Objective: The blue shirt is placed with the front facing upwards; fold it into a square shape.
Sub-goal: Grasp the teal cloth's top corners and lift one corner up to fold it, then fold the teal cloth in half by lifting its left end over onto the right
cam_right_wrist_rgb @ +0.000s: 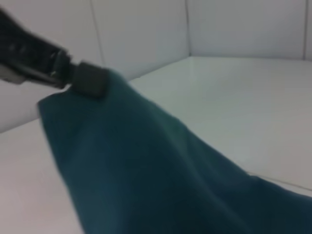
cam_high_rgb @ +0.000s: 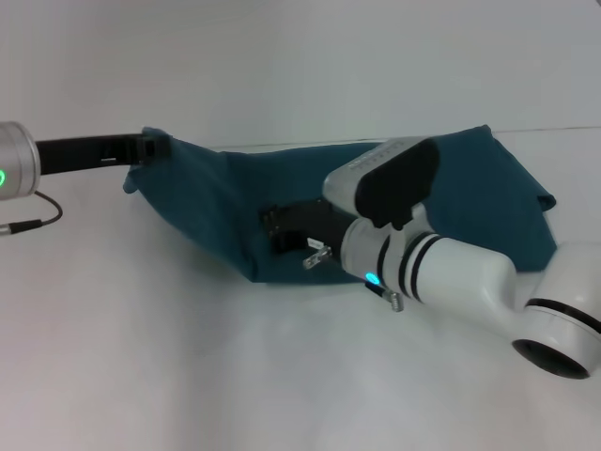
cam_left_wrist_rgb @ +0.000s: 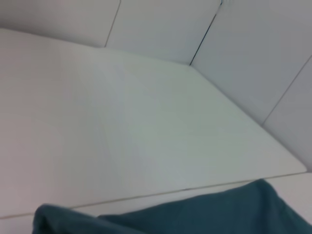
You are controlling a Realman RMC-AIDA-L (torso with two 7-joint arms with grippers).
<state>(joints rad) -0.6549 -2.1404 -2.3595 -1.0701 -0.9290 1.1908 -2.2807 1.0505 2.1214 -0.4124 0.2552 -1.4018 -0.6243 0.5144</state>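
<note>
Nearest the head camera, the right arm's white wrist housing is crossing the lower right of the table (cam_high_rgb: 188, 376), with the right gripper (cam_high_rgb: 282, 230) reaching in over the near edge of the blue shirt (cam_high_rgb: 235, 202).

**Largest item: the shirt.** It is lying across the middle of the white table as a long band, its long axis running from the robot's left to its right. The right-hand end is resting broad and flat against the surface. The left-hand end is narrowing to a raised corner, and the near edge is coming to a point below the right gripper. No lettering or collar is showing, so the way the front is facing cannot be told.

**Grippers.** The left gripper (cam_high_rgb: 150, 148) is closed on the raised left corner; the right wrist view is showing its dark fingers (cam_right_wrist_rgb: 87, 80) pinching the cloth there. The right gripper is sitting against the near edge, its claw shut, but whether it is holding cloth cannot be told.

**Progress (judgement).** A lengthwise fold appears to be under way, with cloth lifted and slack. Flattening that fold and the crosswise folds that produce a square are not yet done
</note>
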